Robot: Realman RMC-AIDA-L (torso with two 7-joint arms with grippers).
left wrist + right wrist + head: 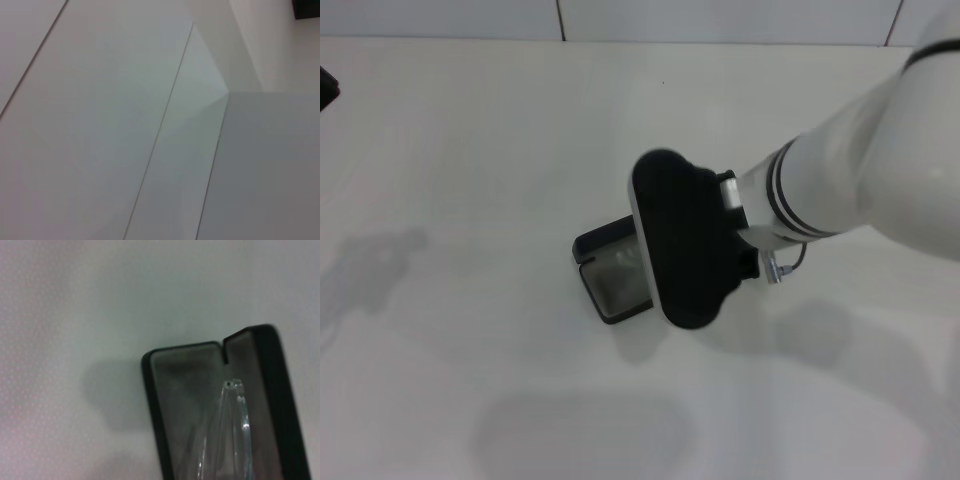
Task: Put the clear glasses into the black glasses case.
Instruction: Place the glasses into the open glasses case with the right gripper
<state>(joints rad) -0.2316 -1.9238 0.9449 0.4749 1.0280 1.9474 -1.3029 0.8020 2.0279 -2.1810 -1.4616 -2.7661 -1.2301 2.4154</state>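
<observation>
A white table (pixel 450 150) is filling most of the head view, soft grey shadows lying across it. Beyond the table's far edge, a white panelled wall (pixel 720 18) with thin dark seams is running.

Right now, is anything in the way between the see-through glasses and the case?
Nothing visible. The black glasses case lies open on the table, and the clear glasses hang right over its grey lining, under the right gripper.
</observation>
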